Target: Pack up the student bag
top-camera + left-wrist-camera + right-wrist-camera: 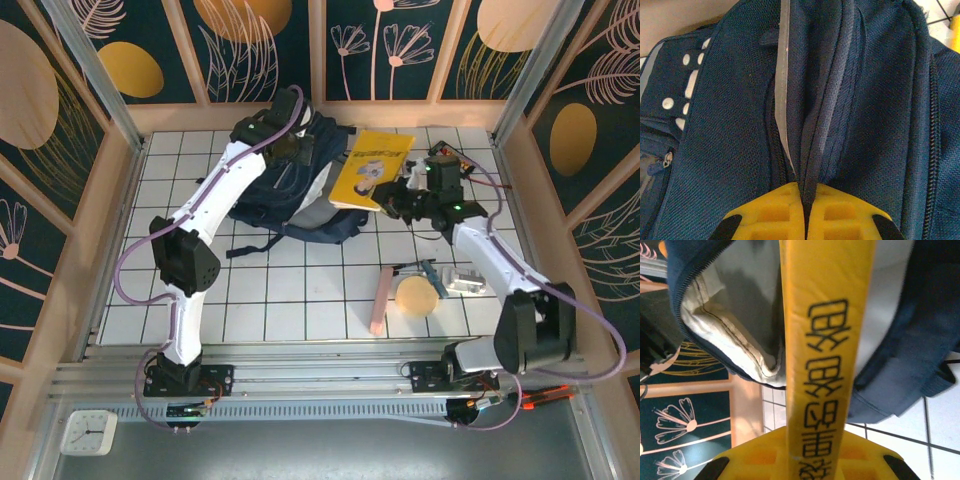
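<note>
You have the bag (310, 175) upper centre on the bench (300, 290): with left jaws clenched on its zip edge and right jaws grasping the book (372, 165), pull the mouth wide, then feed the book in squarely.

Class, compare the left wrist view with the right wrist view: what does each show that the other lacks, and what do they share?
Left wrist view adds: the left gripper pinching a zipper-edged fold of the student bag, plus white dots on its pocket. Right wrist view adds: the right gripper holding a yellow book at the bag's open pale lining, with white table tiles. Shared: navy bag fabric.
</note>
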